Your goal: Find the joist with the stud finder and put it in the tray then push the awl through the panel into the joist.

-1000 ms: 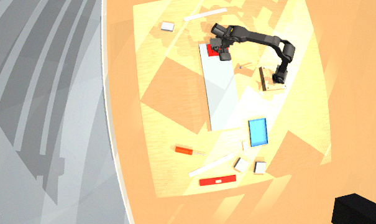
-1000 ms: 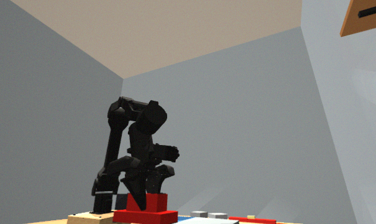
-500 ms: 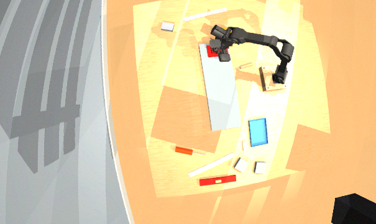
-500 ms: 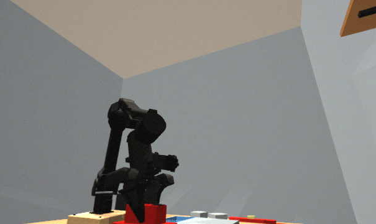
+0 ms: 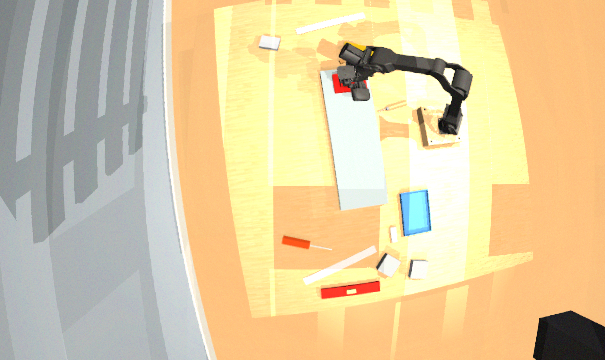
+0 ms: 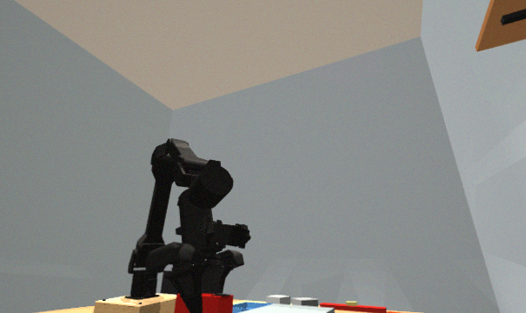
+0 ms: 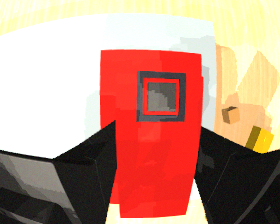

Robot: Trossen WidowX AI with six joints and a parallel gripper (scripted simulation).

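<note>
On the pale wooden tabletop (image 5: 302, 150), the black two-fingered gripper (image 5: 353, 82) (image 6: 215, 278) (image 7: 152, 125) grips the red block-shaped stud finder (image 5: 338, 85) (image 6: 219, 300) (image 7: 151, 145) over the long pale-grey panel's (image 5: 358, 150) (image 6: 289, 309) (image 7: 46, 85) end — sweeping too near that edge could tip it off, missing the joist.

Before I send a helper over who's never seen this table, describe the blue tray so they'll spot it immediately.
Find the long pale panel on the wooden table, then its end farther from the arm. Just beside that end lies the blue tray, a shallow rectangle with a raised rim. It's the only blue item; the small blocks near it are grey-white.
</note>
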